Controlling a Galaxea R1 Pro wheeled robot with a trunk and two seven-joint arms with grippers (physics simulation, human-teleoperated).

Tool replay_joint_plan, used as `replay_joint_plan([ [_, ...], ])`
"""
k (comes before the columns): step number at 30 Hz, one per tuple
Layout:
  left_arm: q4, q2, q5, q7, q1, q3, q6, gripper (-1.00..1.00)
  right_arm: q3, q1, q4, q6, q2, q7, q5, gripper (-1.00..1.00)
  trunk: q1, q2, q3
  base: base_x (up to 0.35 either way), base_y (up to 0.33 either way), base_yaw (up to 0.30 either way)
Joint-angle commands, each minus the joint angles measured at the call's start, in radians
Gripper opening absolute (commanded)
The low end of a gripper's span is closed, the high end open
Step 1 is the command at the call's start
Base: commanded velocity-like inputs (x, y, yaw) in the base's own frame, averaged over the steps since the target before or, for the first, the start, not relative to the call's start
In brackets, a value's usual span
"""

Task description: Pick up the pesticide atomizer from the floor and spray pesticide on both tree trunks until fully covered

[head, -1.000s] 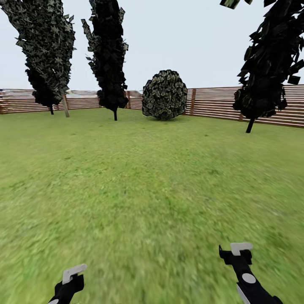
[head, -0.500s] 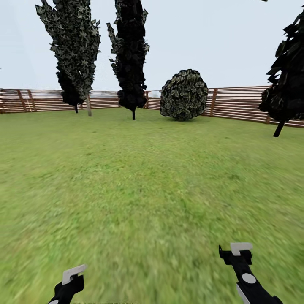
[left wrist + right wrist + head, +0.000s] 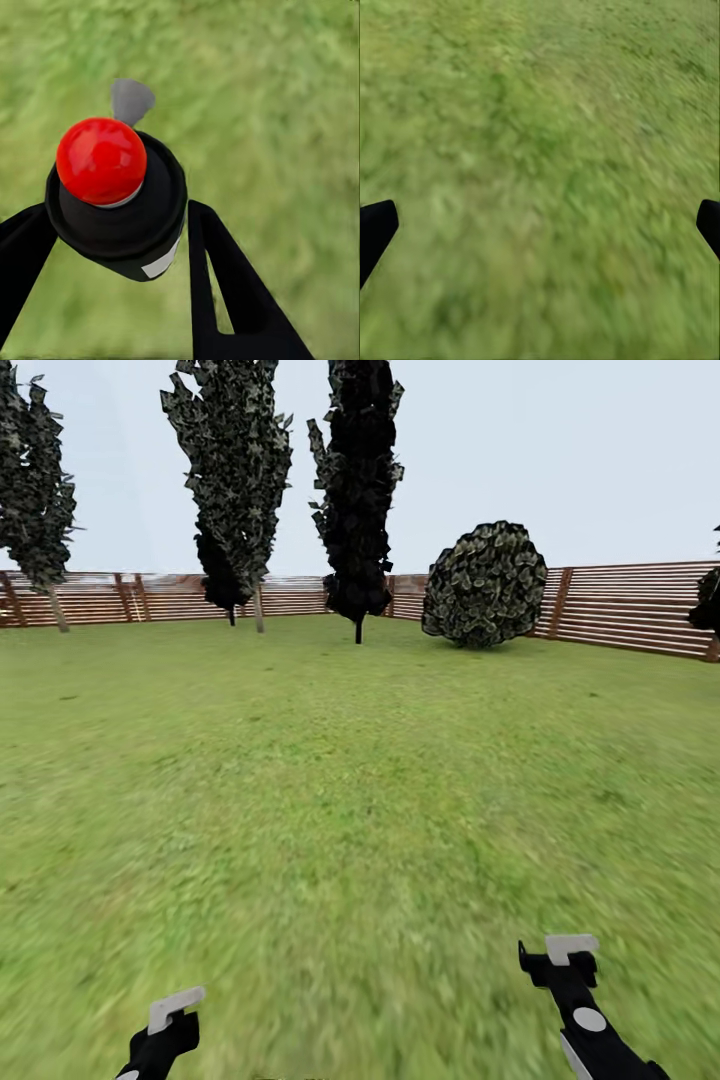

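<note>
The left gripper [image 3: 120,225] is clamped on the pesticide atomizer [image 3: 116,199], a black body with a red cap seated between the two black fingers [image 3: 225,292] above blurred grass; in the head view that gripper [image 3: 165,1025] sits at about 7 o'clock. The right gripper [image 3: 562,958], at about 5 o'clock, hangs over the lawn [image 3: 360,790] with its jaws wide apart and nothing between them. Far ahead stand dark conifers [image 3: 358,490] at 12 o'clock and a round bush [image 3: 487,585] at 1 o'clock before the wooden slat fence [image 3: 620,605].
</note>
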Motion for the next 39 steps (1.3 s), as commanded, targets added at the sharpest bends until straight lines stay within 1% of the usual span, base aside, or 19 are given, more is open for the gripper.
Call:
replay_joint_plan([
  [1, 0.001, 0.0, 0.009, -0.003, -0.001, -0.006, -0.003, -1.0, 0.006, 0.0, 0.001, -0.001, 0.001, -0.009, 0.004, 1.0, 0.0, 0.0, -0.001, 0.0, 0.0, 0.282],
  [4, 0.001, 0.0, 0.009, -0.003, -0.001, -0.006, -0.003, -1.0, 0.006, 0.0, 0.002, -0.001, 0.011, -0.009, 0.004, 1.0, 0.0, 0.0, -0.001, 0.0, 0.0, 0.282],
  [8, 0.001, 0.0, 0.009, -0.003, -0.001, -0.006, -0.003, -1.0, 0.006, 0.0, 0.002, -0.001, 0.015, -0.009, 0.004, 1.0, 0.0, 0.0, -0.001, 0.0, 0.0, 0.283],
  [39, 0.001, 0.0, 0.009, -0.003, -0.001, -0.006, -0.003, -1.0, 0.006, 0.0, 0.003, -0.001, 0.016, -0.009, 0.004, 1.0, 0.0, 0.0, -0.001, 0.0, 0.0, 0.283],
])
